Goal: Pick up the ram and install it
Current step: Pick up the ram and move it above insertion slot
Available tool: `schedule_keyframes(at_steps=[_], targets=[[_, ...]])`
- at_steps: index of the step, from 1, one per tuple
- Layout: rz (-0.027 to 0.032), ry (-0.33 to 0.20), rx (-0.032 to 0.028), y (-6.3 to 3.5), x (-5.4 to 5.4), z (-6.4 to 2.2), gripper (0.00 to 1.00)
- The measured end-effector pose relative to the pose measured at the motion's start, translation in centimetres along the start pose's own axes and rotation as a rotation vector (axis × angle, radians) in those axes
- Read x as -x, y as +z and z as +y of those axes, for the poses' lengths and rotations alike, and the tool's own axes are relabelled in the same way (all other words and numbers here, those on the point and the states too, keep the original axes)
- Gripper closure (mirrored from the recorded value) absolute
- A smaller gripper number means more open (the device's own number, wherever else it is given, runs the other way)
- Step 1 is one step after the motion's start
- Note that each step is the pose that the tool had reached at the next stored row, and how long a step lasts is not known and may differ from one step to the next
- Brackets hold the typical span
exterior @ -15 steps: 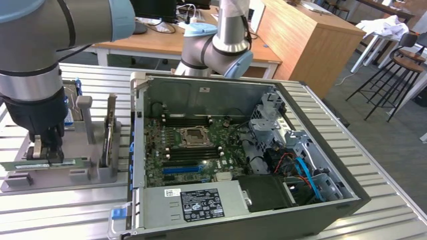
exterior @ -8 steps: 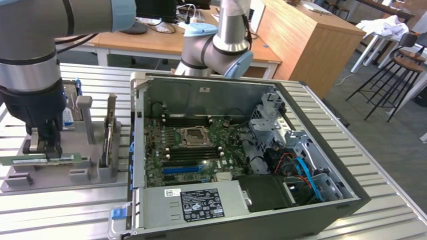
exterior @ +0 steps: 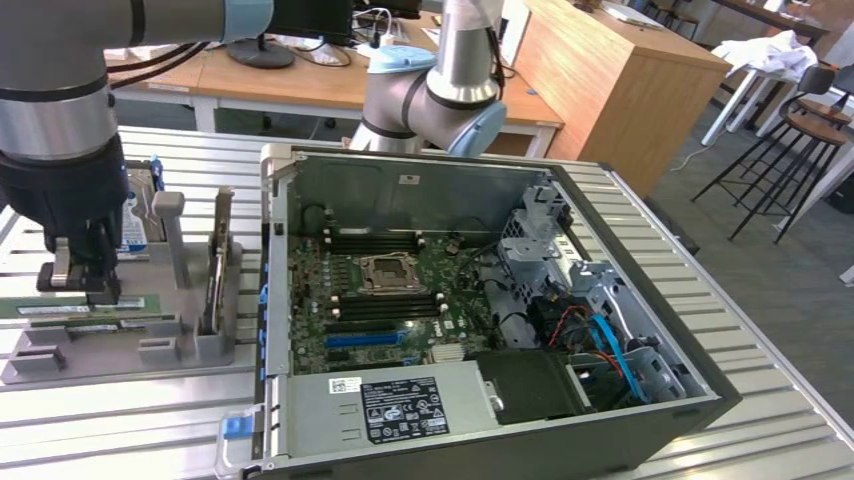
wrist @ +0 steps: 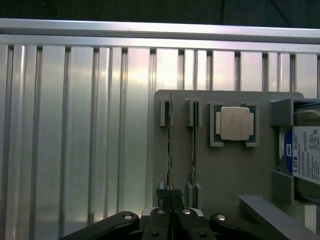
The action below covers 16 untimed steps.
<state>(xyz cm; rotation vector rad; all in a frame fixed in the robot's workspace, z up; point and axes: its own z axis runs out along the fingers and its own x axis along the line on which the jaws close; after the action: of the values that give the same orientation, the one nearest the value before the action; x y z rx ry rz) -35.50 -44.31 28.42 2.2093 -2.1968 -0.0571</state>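
Note:
The ram [wrist: 170,145] is a slim green stick held on edge above the grey holder [wrist: 225,170]. My gripper [wrist: 170,192] is shut on it near the middle, with the fingertips pinching the thin board. In the exterior view my gripper [exterior: 100,297] holds the ram [exterior: 60,309] at that view's left, above the holder [exterior: 120,345]. A twin green stick [wrist: 194,150] stands in a slot of the holder, untouched. The open computer case [exterior: 641,400] lies to the exterior view's right, its black memory slots [exterior: 380,243] flanking the processor socket [exterior: 388,270].
A processor chip [wrist: 235,123] and a hard drive [wrist: 305,155] also rest in the holder. An upright expansion card [exterior: 220,270] stands in the holder at its end nearest the case. A second robot arm [exterior: 434,90] stands behind the case. Ribbed metal tabletop [wrist: 75,125] surrounds the holder.

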Motion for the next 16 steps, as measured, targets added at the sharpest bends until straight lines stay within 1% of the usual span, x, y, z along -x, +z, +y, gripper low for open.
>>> schedule_keyframes(at_steps=[16], targets=[[0.0033, 0.017, 0.0038, -3.33, 0.0, -0.01, 0.89]])
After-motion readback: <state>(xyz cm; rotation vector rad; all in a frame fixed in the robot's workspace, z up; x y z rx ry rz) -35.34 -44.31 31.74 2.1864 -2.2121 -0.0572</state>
